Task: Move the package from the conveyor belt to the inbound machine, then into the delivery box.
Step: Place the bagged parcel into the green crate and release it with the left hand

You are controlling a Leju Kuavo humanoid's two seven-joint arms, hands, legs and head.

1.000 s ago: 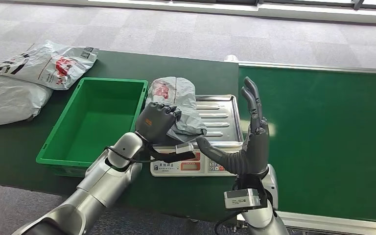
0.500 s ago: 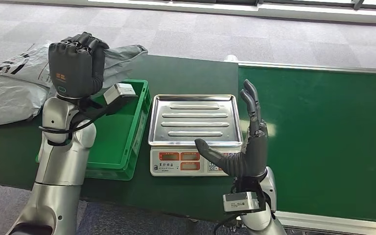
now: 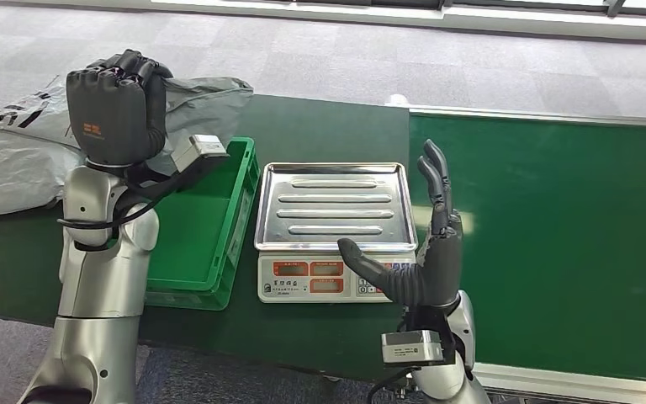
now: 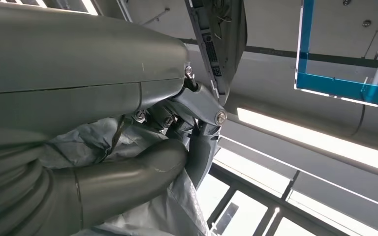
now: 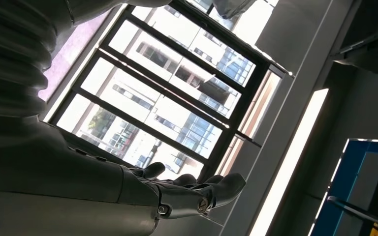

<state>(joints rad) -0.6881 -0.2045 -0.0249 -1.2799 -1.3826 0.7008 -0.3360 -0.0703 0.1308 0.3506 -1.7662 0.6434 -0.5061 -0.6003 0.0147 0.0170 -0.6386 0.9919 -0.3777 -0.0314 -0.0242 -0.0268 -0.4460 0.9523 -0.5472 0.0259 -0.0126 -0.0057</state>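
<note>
A parcel-sorting workspace: conveyor belt (image 3: 547,244), weighing scale (image 3: 334,220), green crate (image 3: 240,202), mail bags (image 3: 13,160)

1. the left hand (image 3: 116,105) is raised high on an upright silver forearm, above the far-left part of the green bin (image 3: 210,244), fingers curled tight around the grey package (image 3: 206,97).
2. the right hand (image 3: 425,244) stands upright just right of the scale (image 3: 332,219), fingers straight and spread, thumb out, holding nothing.
</note>
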